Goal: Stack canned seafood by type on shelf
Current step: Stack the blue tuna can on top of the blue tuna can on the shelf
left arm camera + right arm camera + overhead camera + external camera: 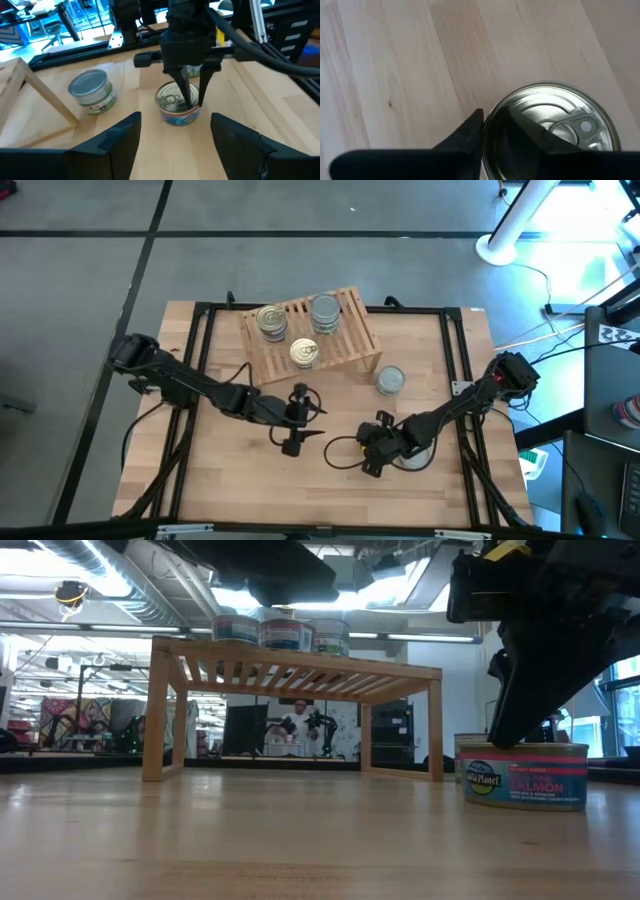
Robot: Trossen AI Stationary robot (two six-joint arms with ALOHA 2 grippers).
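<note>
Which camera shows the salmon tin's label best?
The low view: the salmon tin shows its printed side. The left wrist view shows it smaller, the right wrist view only its lid, and in the high view the right gripper hides it.

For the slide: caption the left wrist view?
Right pincer pinching the rim of a salmon tin; second tin stands nearby.

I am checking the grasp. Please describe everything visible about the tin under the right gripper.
The salmon tin is short and round, metal, with a silver pull-tab lid and a blue and pink label. It stands upright on the table, apart from the shelf. The right gripper comes from above, one finger outside its rim, one on the lid.
</note>
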